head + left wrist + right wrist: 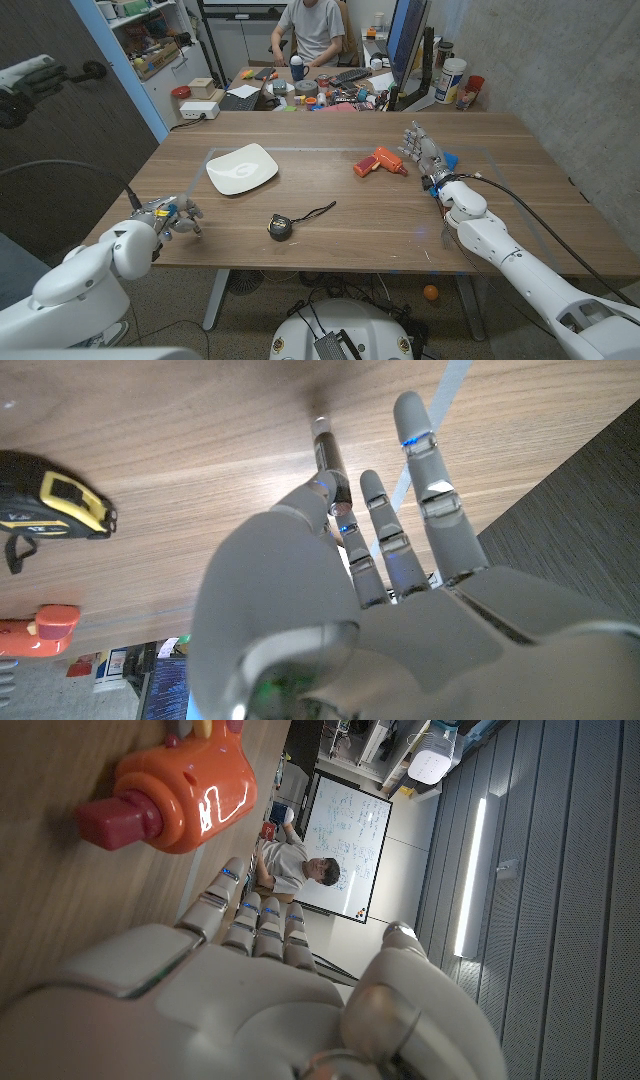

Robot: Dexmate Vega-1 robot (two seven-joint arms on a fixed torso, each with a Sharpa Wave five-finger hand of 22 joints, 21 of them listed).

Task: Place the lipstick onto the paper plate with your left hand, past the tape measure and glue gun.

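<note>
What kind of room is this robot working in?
Probably a lab or workshop office. Behind the wooden table a person sits at a cluttered desk with a dark computer monitor, and a written-on whiteboard hangs on the wall.

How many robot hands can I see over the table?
2. The left hand is at the table's near left edge, by a dark lipstick. The right hand stands on the right side beside the orange glue gun.

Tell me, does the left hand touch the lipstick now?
Touching. In the left wrist view the left hand has a fingertip pressed on the side of the dark lipstick, standing on the table.
</note>
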